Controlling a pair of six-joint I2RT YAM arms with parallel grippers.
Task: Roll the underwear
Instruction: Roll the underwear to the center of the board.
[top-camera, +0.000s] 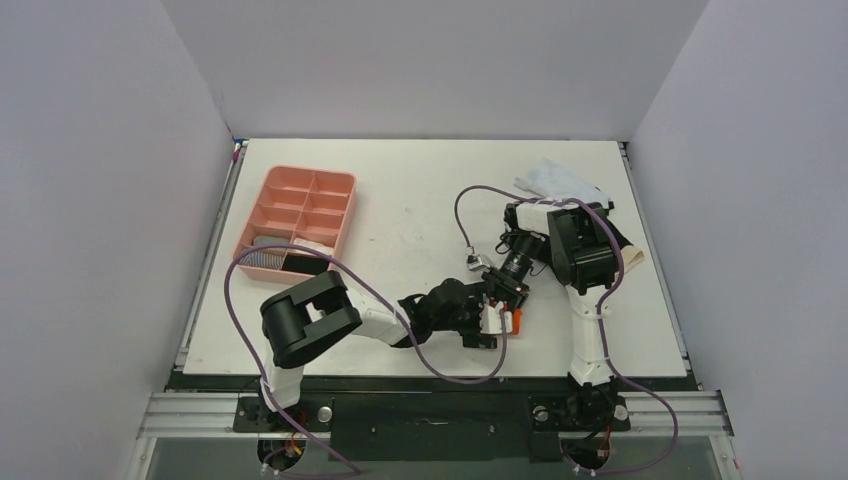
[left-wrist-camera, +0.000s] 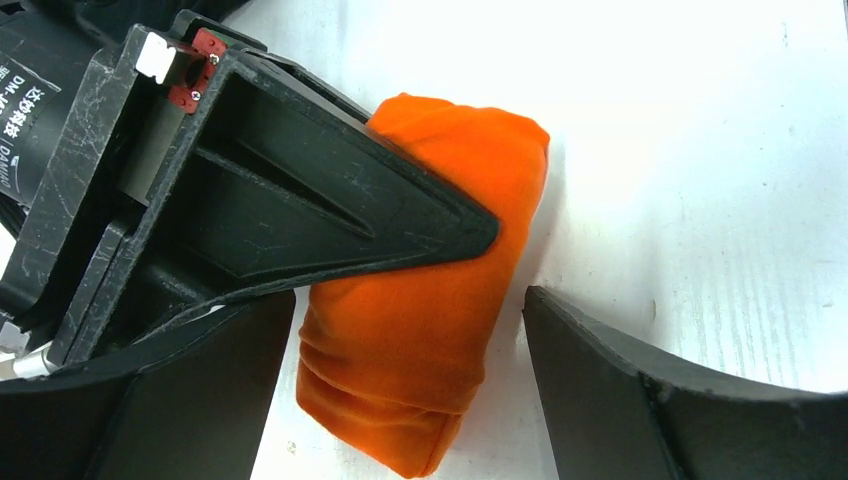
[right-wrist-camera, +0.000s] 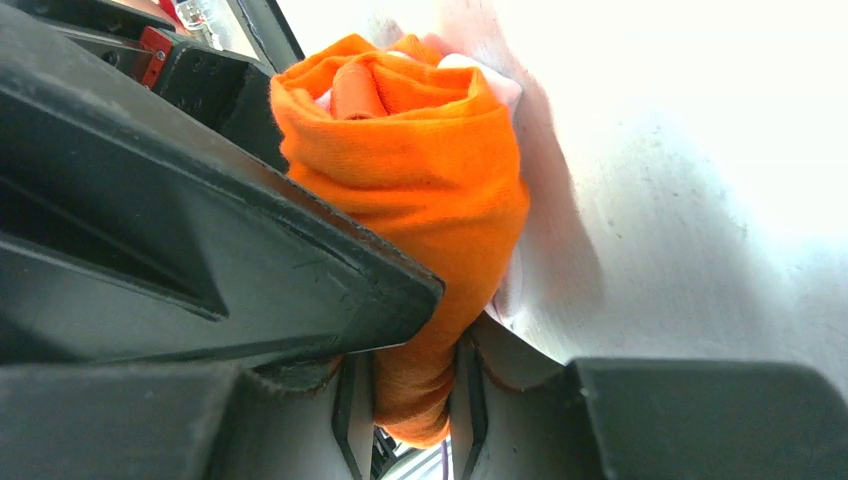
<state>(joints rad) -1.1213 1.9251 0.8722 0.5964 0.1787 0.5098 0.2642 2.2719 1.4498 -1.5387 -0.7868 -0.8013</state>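
The orange underwear (top-camera: 516, 321) is rolled into a tight bundle on the white table near the front middle. In the left wrist view the roll (left-wrist-camera: 420, 330) lies between my left gripper's (left-wrist-camera: 410, 400) spread jaws, with a gap on its right side. My right gripper (right-wrist-camera: 415, 385) is shut on one end of the roll (right-wrist-camera: 420, 170), whose spiral end faces that camera. One right finger lies over the roll in the left wrist view. From above, the left gripper (top-camera: 493, 322) and right gripper (top-camera: 512, 295) meet at the roll. The black underwear with its beige waistband (top-camera: 630, 257) lies at the right, mostly hidden by the right arm.
A pink compartment tray (top-camera: 262, 196) stands at the back left, with folded cloth in its near compartments. A white cloth (top-camera: 556, 180) lies at the back right. Purple cables loop over the table around both arms.
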